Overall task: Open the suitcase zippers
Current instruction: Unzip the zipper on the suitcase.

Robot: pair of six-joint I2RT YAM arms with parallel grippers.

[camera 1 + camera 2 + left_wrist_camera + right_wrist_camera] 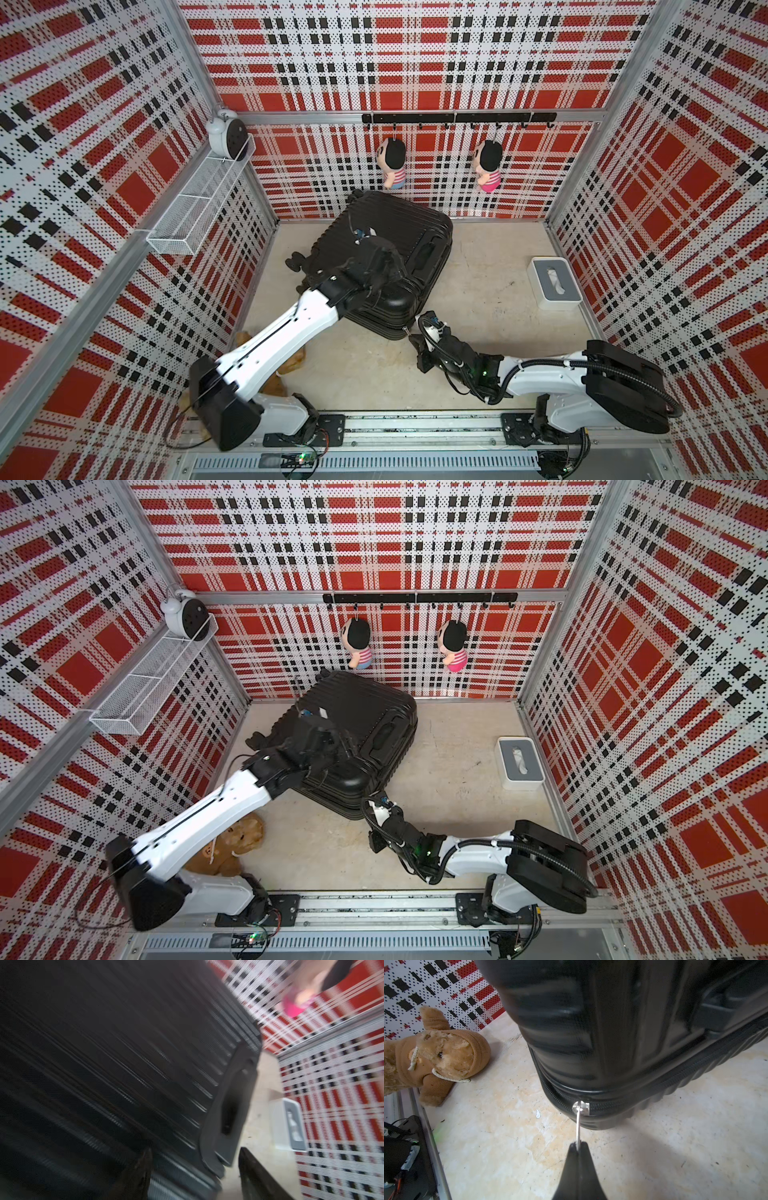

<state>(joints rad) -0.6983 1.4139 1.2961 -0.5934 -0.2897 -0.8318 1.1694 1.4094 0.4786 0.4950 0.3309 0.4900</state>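
Suitcase (399,232) flat on worktop (654,1147), zipper (654,1082) circling seam. Your right pincer (578,1146) clamps tight on zipper pull (578,1126) at near corner, ready to drag. Your left pincer (193,1159) spread wide over suitcase, empty, probably to brace it.

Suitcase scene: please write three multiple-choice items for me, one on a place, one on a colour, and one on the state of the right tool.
1. Where does the brown plush toy lie?
A. On the floor
B. In the wire basket
C. On the hook rail

2. What colour is the suitcase?
A. Red
B. Black
C. Silver

3. What is the right tool doing?
A. Standing open above the suitcase
B. Shut on nothing
C. Shut on the silver zipper pull

Answers:
1 A: the right wrist view shows the toy lying flat on the floor.
2 B: the suitcase is black in both top views.
3 C: the tab of the pull ends between the closed fingertips.
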